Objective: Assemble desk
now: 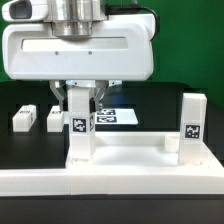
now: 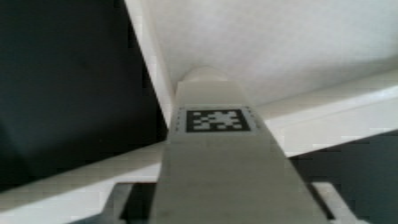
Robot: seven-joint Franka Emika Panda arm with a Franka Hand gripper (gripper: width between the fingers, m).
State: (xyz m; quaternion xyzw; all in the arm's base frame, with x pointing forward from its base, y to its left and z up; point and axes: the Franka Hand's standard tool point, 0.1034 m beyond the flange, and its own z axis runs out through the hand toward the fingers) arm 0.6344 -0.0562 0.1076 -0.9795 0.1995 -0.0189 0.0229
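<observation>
The tool [image 1: 79, 108] is set over an upright leg [image 1: 78, 140], its fingers [image 1: 65, 98] placed either side of the leg's head; the leg is pinched; this leg is stood on the top [image 1: 125, 160], toward the exterior view's left; a second leg [image 1: 193, 125] is stood at the right; a third leg [image 1: 24, 118] and a fourth leg [image 1: 55, 117] are laid on the bench [image 1: 20, 145].
</observation>
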